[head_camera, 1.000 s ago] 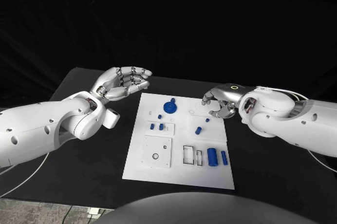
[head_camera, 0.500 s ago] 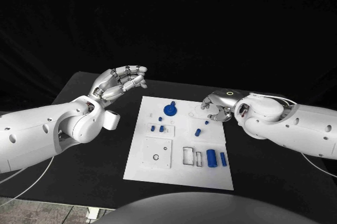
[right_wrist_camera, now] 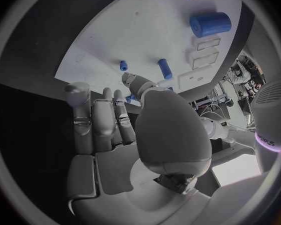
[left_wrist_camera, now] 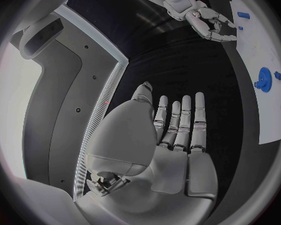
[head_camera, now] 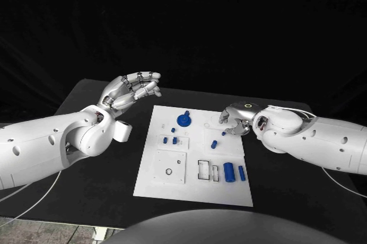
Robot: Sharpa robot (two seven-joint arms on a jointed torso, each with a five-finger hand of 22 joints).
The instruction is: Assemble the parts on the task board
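Over the task board [head_camera: 153,175], the right hand [head_camera: 235,120], empty and half-curled, is seemingly reaching for a small blue peg [head_camera: 215,144]; next, lowering and pinching it.

The scene was lit from above against a black backdrop, so the task board [head_camera: 195,154] was rendered bright white. Soft highlights were seen on the left hand [head_camera: 131,89]. Straight edges were bent strongly in both wrist views, and their rims were darkened and blurred.
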